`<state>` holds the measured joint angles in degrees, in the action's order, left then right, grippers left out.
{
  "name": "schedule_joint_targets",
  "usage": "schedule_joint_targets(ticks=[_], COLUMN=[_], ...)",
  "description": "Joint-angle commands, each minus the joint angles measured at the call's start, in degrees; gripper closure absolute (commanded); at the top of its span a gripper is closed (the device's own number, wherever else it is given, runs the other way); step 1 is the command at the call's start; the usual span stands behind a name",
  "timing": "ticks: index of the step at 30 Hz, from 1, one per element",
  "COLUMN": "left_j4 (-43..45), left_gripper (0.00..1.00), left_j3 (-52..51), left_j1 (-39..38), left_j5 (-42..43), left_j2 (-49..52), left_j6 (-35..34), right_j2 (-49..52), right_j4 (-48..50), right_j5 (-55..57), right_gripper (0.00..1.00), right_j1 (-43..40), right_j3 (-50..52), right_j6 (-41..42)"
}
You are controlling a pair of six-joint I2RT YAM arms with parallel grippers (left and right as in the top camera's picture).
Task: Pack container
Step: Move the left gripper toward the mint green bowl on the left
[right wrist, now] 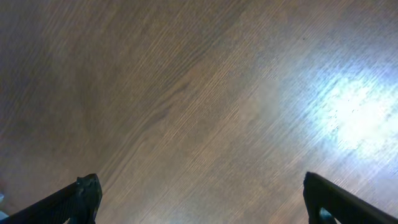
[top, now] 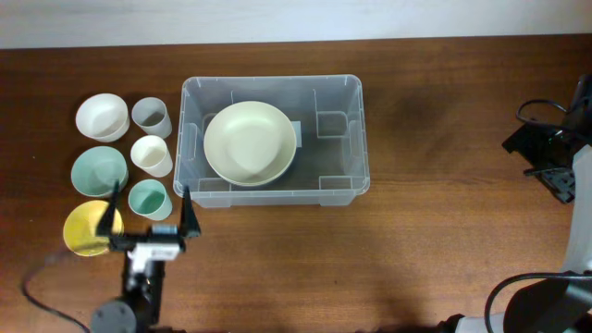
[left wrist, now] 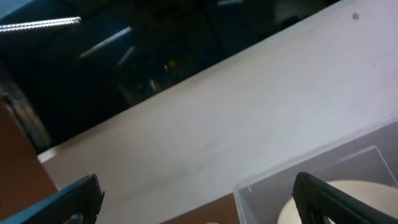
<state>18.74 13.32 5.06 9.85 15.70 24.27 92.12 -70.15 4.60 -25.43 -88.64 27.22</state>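
No writing, brand name or number could be read anywhere on the table [top: 416, 259]. A pale patch [top: 296, 129] showed on the floor of the clear container [top: 363, 139], just beside the bowl [top: 250, 142], but it was too small for any print to be made out.

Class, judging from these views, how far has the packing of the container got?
Done: a large cream bowl sits in the container. In hand: nothing; left gripper open by the green cup, right gripper open over bare table. Left: that cup, grey cup, cream cup, white bowl, green bowl, yellow dish.
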Motion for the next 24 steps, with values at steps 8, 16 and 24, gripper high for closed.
schedule_joint_targets(ticks=[8, 16, 24], left_j4=[-8.13, -8.66, -46.71], left_gripper=[0.0, 0.0, 0.0], left_j3=[27.54, 29.51, 54.42], left_j1=[0.26, 1.29, 13.2], left_j5=[9.49, 8.72, 5.86], left_j2=[35.39, 42.18, 50.56], left_j6=[2.4, -3.72, -11.67], right_j2=[0.2, 0.2, 0.2], right_j4=[0.13, 0.13, 0.13], right_j5=[-0.04, -0.04, -0.04], right_gripper=[0.01, 0.01, 0.01], right_j1=[-0.09, -0.09, -0.09], right_j3=[0.42, 0.42, 0.42], right_j6=[0.22, 0.22, 0.22])
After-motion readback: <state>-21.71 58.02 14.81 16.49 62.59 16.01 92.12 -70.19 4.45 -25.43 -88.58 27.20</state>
